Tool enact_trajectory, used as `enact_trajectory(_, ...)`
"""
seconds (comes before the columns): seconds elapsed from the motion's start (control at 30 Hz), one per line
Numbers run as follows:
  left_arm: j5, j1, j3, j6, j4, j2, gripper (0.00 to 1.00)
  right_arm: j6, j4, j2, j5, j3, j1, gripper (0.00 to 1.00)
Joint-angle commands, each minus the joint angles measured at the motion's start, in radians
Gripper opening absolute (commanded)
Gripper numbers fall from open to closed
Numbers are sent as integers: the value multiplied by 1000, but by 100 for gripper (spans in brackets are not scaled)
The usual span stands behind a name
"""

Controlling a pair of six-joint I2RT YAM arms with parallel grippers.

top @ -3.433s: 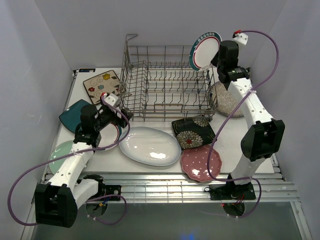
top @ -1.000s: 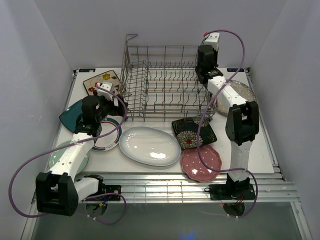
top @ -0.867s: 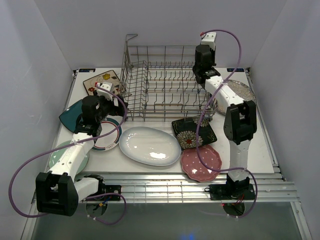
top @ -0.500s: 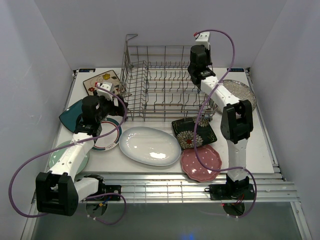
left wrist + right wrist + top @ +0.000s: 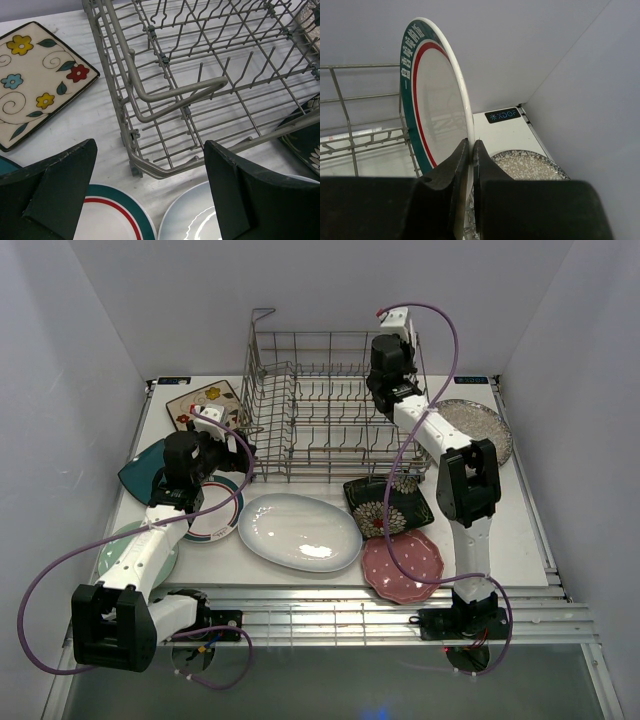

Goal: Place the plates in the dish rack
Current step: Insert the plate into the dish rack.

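The grey wire dish rack [image 5: 325,405] stands at the back middle of the table. My right gripper [image 5: 470,146] is shut on the rim of a teal-rimmed plate [image 5: 437,115] with a red ring, holding it upright. From above, that gripper [image 5: 382,358] hovers over the rack's back right part and hides the plate. My left gripper [image 5: 150,187] is open and holds nothing. It hangs just off the rack's front left corner [image 5: 137,167], above another teal-rimmed plate [image 5: 117,220] and the white oval plate [image 5: 192,215].
More plates lie flat around the rack: white oval [image 5: 300,532], black floral [image 5: 387,505], pink dotted [image 5: 403,565], speckled grey [image 5: 478,425], cream floral [image 5: 200,405], teal square [image 5: 140,470], pale green [image 5: 120,550]. Walls close in on three sides.
The right arm has carried its upright plate a little leftward, above the rack's back right part. The left arm has shifted a little.
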Motion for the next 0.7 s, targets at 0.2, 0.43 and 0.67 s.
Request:
enact_trajectory(0.2, 21, -1, 19, 0, 7, -21, 98, -25, 127, -9, 40, -29, 28, 8)
enact_trajectory(0.43, 28, -1, 11, -2, 7, -27, 98, 4, 116, -11, 31, -72, 28, 8)
enact_trajectory(0.67, 28, -1, 10, 0, 8, -30, 98, 29, 89, 3, 23, -69, 28, 8)
